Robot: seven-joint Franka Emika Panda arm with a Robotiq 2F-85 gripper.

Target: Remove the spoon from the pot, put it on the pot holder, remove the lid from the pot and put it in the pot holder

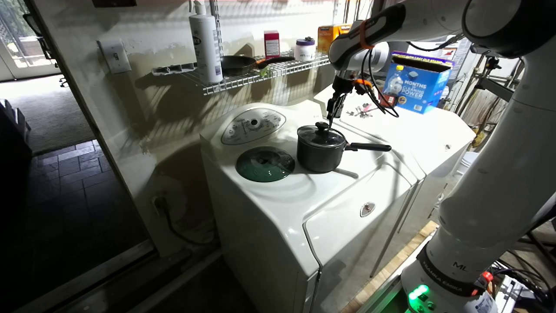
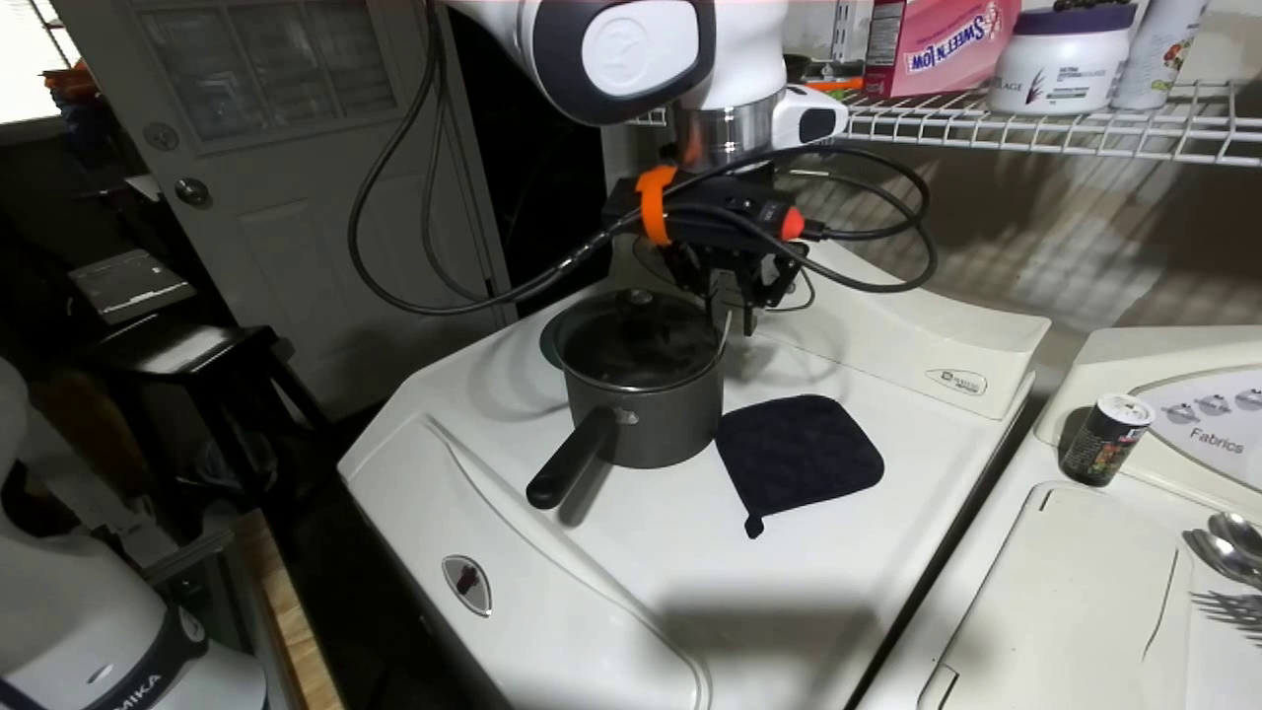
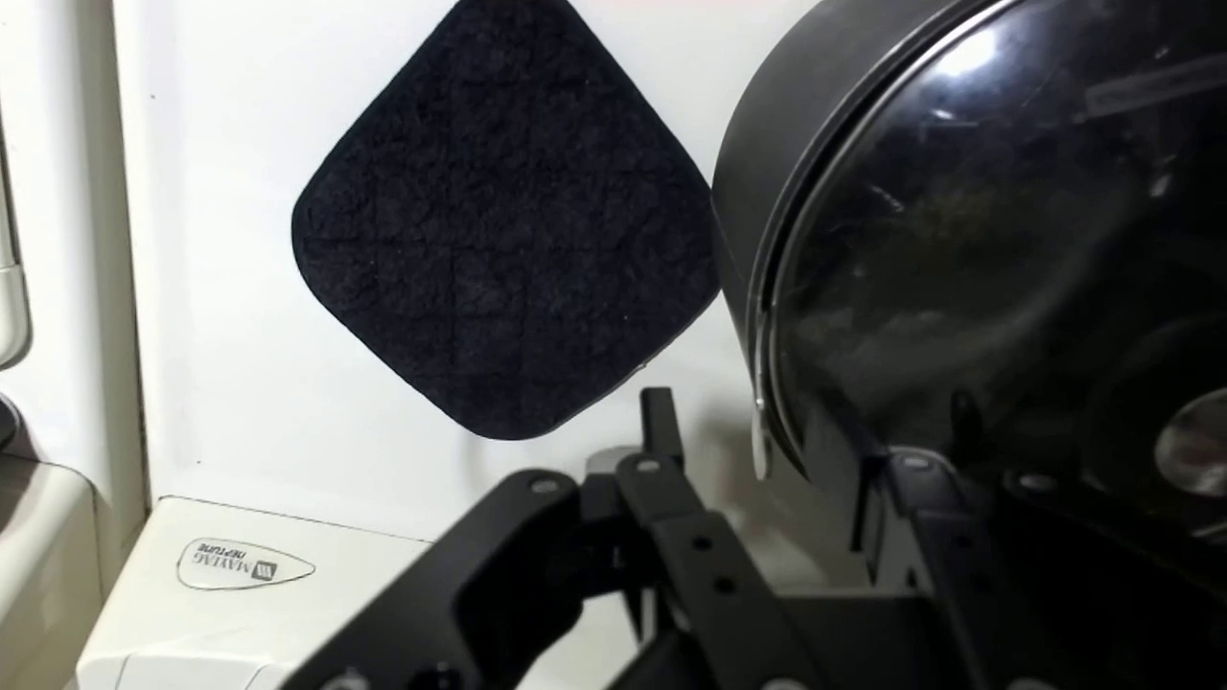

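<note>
The dark grey pot (image 1: pixel 319 158) stands on the white washer top, its long black handle pointing out to one side. A glass lid (image 2: pixel 631 345) with a black knob covers it. Between lid and rim the spoon's thin handle (image 3: pixel 760 446) sticks up and out; its bowl end is hidden inside the pot. My gripper (image 3: pixel 752 422) is at the rim, partly open, with one finger over the lid and the other outside the pot. The spoon handle lies between the fingers, apart from both. The dark navy pot holder (image 2: pixel 799 459) lies flat beside the pot.
A green disc (image 1: pixel 260 171) lies close to the pot. The raised control panel (image 2: pixel 946 340) runs behind, below a wire shelf (image 2: pixel 1173 133). A small black can (image 2: pixel 1104 444) and loose spoons (image 2: pixel 1223 552) sit on the neighbouring machine.
</note>
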